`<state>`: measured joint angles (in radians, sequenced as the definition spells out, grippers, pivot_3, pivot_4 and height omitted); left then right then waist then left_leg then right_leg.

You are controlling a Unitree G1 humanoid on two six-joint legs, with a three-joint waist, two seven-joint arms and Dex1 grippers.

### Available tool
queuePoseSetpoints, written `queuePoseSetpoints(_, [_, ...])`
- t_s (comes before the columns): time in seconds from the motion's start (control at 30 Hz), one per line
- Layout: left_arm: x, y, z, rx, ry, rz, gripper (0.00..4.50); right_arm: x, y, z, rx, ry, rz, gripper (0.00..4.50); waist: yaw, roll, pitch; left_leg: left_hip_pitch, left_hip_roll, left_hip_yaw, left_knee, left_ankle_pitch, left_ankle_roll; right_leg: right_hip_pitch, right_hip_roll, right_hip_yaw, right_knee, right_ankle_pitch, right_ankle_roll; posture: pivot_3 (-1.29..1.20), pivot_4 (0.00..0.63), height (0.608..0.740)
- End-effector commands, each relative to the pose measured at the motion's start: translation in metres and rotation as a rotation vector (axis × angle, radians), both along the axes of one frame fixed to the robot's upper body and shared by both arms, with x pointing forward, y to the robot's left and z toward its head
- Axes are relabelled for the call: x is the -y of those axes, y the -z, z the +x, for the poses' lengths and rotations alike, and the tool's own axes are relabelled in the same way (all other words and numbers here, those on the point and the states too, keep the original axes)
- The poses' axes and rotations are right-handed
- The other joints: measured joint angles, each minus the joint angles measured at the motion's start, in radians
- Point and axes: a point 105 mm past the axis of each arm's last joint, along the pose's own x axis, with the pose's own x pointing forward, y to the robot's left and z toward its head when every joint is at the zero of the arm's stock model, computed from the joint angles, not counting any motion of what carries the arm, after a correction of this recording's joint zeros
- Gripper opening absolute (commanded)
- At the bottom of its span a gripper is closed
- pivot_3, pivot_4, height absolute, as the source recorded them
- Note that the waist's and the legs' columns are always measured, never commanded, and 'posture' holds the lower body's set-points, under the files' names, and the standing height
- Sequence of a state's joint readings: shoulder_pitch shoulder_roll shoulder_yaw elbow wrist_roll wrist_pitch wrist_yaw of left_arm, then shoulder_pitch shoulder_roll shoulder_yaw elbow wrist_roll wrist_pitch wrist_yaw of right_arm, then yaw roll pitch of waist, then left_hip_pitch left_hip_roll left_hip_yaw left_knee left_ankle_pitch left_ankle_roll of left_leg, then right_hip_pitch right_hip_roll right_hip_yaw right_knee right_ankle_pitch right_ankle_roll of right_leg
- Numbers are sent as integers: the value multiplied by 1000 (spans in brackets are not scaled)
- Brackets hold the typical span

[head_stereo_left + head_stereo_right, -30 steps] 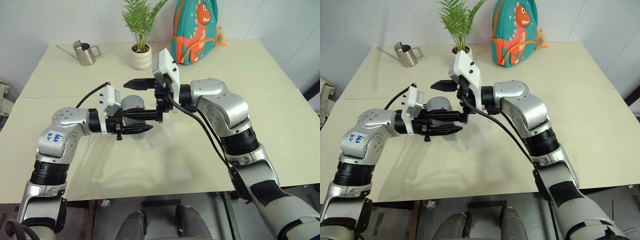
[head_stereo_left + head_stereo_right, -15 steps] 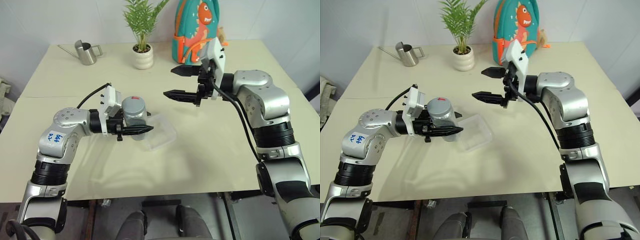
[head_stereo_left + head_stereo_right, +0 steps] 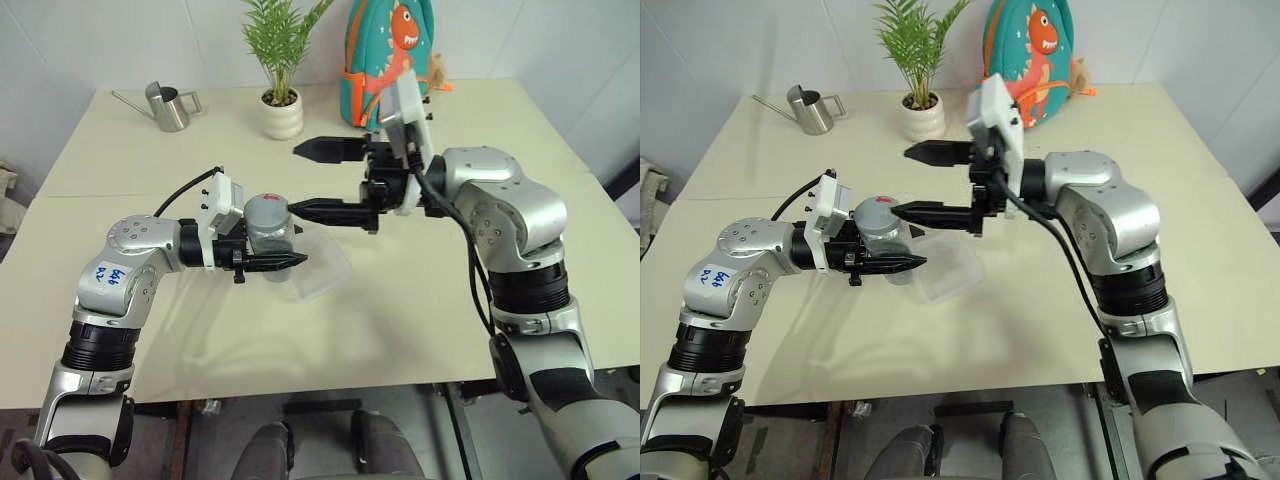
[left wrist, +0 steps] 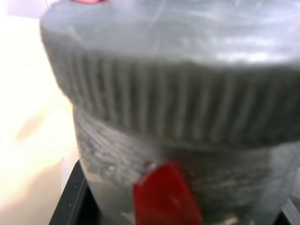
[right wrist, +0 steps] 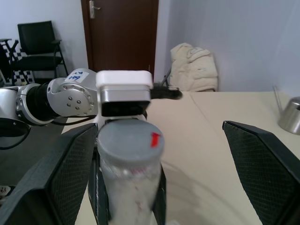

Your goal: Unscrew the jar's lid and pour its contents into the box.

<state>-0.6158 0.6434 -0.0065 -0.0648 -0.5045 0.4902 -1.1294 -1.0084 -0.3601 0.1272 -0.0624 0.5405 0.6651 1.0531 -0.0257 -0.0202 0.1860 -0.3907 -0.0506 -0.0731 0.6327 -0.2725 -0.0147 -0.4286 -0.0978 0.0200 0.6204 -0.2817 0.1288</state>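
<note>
Bare cream table [image 3: 480, 300] lies open to the right and near side. Along the far edge, a steel watering can [image 3: 170, 105], white-potted green plant [image 3: 283, 112] and teal dinosaur backpack [image 3: 385, 60] obstruct passage.

The jar [image 3: 268, 232] hid its contents behind cloudy walls and the left tool [image 3: 290, 260]. The box's [image 3: 322, 272] 9 o'clock edge lay behind that tool. Close up, the lid [image 4: 178, 89] was blurred, cut off at 3 o'clock.
</note>
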Motion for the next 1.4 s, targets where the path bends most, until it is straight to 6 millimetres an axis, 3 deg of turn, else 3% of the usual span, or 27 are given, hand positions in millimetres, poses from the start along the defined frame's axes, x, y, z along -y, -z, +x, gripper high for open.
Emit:
queuePoseSetpoints(0.03, [2, -8, -3, 34, 19, -7, 2039, -17, -7, -12, 46, -21, -14, 4475, 0, 0, 0, 0, 0, 0, 0, 0, 0, 0, 0, 0, 0, 0, 0, 0, 150, 740])
queuePoseSetpoints(0.37, [4, -8, -3, 38, 24, -16, 2039, -29, 3, 1, 79, 30, -59, 4475, -2, 0, 0, 0, 0, 0, 0, 0, 0, 0, 0, 0, 0, 0, 0, 0, 150, 740])
queuePoseSetpoints(0.67, [4, -10, -5, 48, 28, -28, 2039, -10, -2, 18, 47, 65, -26, 4475, -2, 0, 0, 0, 0, 0, 0, 0, 0, 0, 1, 0, 0, 0, 0, 0, 150, 740])
queuePoseSetpoints(1.4, [3, -14, -5, 53, 31, -46, 2039, 19, 10, 15, -29, 58, -33, 4475, -2, 0, 0, 0, 0, 1, 0, -1, 0, 0, 1, 0, 0, 0, 0, 0, 150, 740])
